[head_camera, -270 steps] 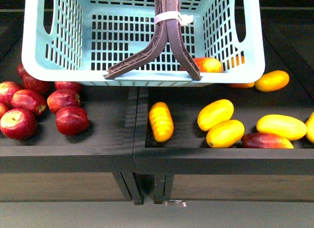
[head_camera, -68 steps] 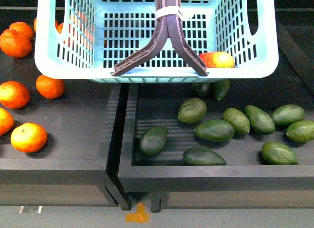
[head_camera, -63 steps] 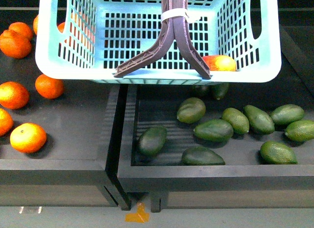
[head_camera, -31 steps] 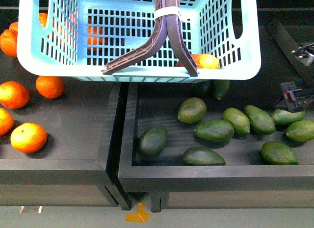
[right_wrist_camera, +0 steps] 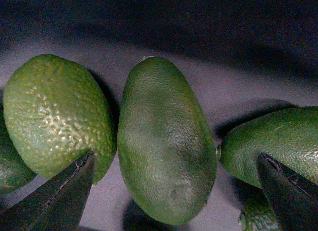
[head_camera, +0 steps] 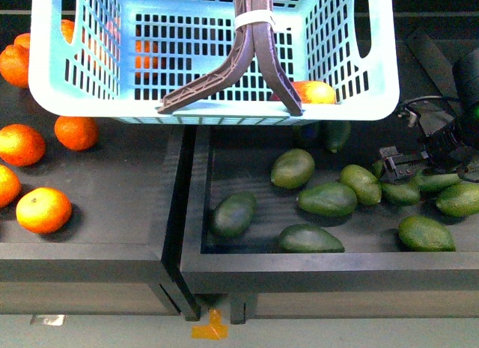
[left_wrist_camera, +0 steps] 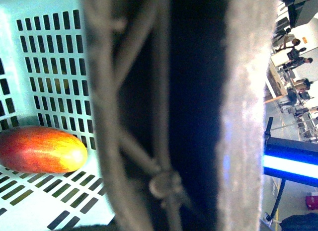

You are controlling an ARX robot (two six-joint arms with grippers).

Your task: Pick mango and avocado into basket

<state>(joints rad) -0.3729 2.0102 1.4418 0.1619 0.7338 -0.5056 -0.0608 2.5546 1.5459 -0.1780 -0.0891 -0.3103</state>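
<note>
The turquoise basket (head_camera: 45, 78) hangs over the back of the bins by its brown handles (head_camera: 251, 56). My left gripper (left_wrist_camera: 169, 181) is shut on the handles, which fill the left wrist view. One red-orange mango (head_camera: 313, 93) lies in the basket and also shows in the left wrist view (left_wrist_camera: 39, 149). Several avocados lie in the right bin. My right gripper (head_camera: 397, 165) is open and low over one avocado (head_camera: 400, 192). In the right wrist view that avocado (right_wrist_camera: 166, 141) lies between my open fingertips (right_wrist_camera: 64, 191), with neighbours on both sides (right_wrist_camera: 57, 114).
Oranges (head_camera: 43, 209) fill the left bin. A raised black divider (head_camera: 176, 213) separates the bins, and a black lip (head_camera: 329, 262) runs along the front. More avocados (head_camera: 293, 168) (head_camera: 327, 200) (head_camera: 425, 233) lie around the right gripper.
The view went from mangoes and apples to oranges and avocados. The basket shifted slightly left. My right arm came in from the right and dropped over the avocados.
</note>
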